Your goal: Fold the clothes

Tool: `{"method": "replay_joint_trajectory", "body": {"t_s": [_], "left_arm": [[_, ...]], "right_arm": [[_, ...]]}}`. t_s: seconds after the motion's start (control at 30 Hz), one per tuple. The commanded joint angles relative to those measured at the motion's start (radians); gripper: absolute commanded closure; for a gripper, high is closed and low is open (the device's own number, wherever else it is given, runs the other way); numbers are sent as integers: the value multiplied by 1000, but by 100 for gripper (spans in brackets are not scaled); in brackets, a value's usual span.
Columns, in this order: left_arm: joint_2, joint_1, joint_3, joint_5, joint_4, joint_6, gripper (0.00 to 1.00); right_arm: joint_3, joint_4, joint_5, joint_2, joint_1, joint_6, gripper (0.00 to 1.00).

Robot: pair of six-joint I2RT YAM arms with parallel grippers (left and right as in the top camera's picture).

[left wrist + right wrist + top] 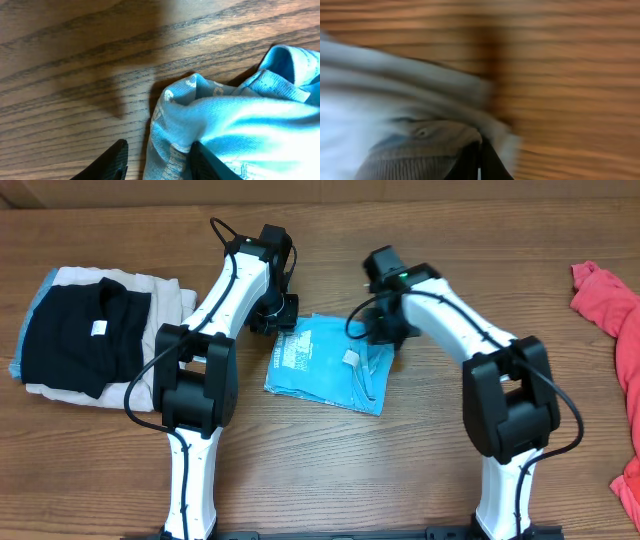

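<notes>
The T-shirt lies on the table to the right of the stack of black and beige clothes, well apart from it. It is already folded into a small, roughly square packet with the print facing up, so most of the folding looks done.

The left hand is at the packet's far corner on the side nearer the stack. It is open, and a bunched edge of cloth sits between its fingers. The right hand is at the far corner on the side away from the stack. Its fingers are closed almost together, but blur hides whether they pinch any cloth.

That far edge is rumpled. What seems left is one more fold or some tidying, then perhaps a move to the stack. A red garment lies farthest from the stack.
</notes>
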Motion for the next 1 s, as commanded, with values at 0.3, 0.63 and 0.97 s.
{"method": "replay_joint_trajectory", "body": {"t_s": [0.3, 0.63, 0.97], "left_arm": [[10, -8, 10, 11, -5, 23, 56], [10, -7, 10, 11, -5, 23, 55], [10, -7, 10, 11, -3, 23, 55]], "right_arm": [[14, -79, 36, -59, -129, 5, 83], [14, -93, -318, -205, -71, -79, 82], [-53, -113, -509, -184, 29, -82, 82]]}}
